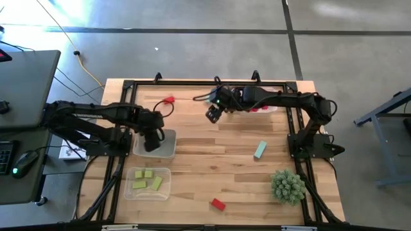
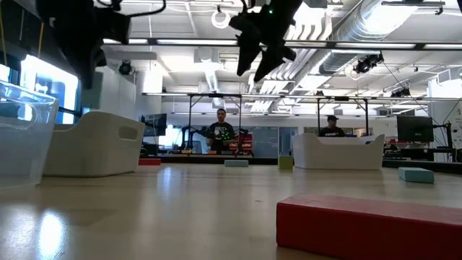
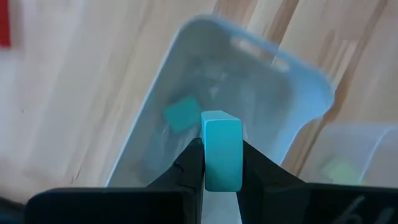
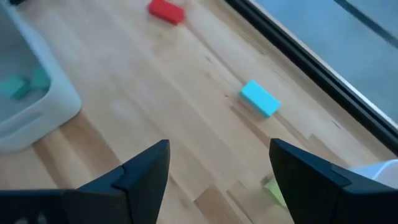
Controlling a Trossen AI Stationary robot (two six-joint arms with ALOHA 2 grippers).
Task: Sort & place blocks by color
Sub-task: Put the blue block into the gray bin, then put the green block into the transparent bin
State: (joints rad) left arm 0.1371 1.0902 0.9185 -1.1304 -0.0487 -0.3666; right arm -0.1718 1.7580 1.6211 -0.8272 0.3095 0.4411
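Left gripper (image 3: 222, 163) clenched on teal block (image 3: 221, 149), poised above grey-white tray (image 3: 298, 74) at table's left side; second teal block (image 3: 181, 114) lies inside tray. Right gripper (image 1: 214, 114) released, fingers spread, raised over table's (image 1: 212, 167) far middle. Loose teal bar (image 1: 259, 149) right of centre. Red bar (image 1: 218, 204) near front edge. Yellow-green blocks (image 1: 147, 179) in front-left tray (image 1: 128, 192).

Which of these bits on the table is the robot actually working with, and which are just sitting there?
Job: teal block held in left gripper; teal block; red block; yellow-green blocks; open right gripper.
Lying about: spiky plant ball.
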